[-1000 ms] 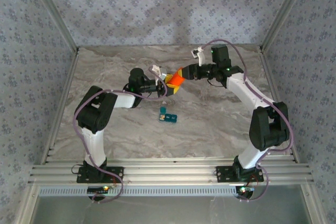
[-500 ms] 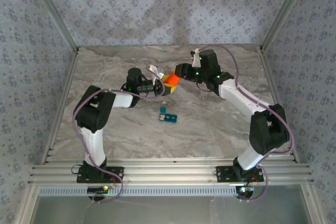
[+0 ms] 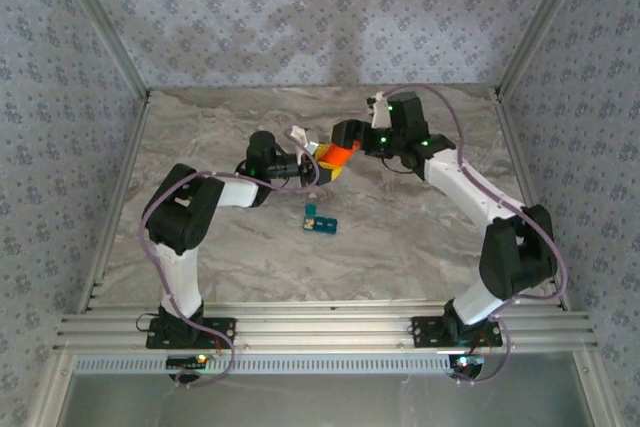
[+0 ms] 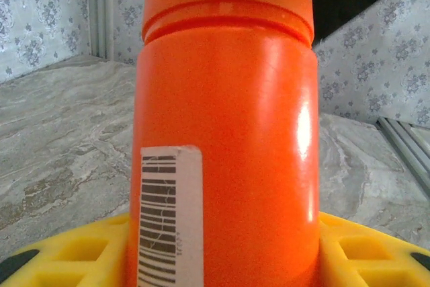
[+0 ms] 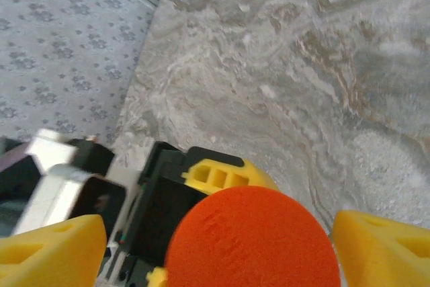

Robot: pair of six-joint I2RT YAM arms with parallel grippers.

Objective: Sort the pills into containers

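Because the pills must end up in them, the containers [image 3: 320, 220] come first. The little teal strip lies on the desk [image 3: 220, 247], close to the middle, and nothing touches it. One of its lids looks to be up.

Near it, at about 12 o'clock, is the orange bottle [image 3: 337, 155]. It looks to be held up off the desk. The left fingers [image 4: 74, 253] are clamped on its lower part, with a yellow pad on each side. The left arm reaches in from 9 o'clock. I think it holds the bottle tight so it cannot turn or slip.

The right fingers [image 5: 57, 247] come in from 2 o'clock to the round orange cap [image 5: 252, 240]. They are apart, one at 9 o'clock of the cap and one at 3 o'clock. There is a gap on each side, so they do not grip it.

I guess more pills are inside the bottle, so the cap has to come off first. The sorting looks already begun. Next, the right fingers would need to close on the cap and twist. An open bottle tipped too far could spill pills on the desk.
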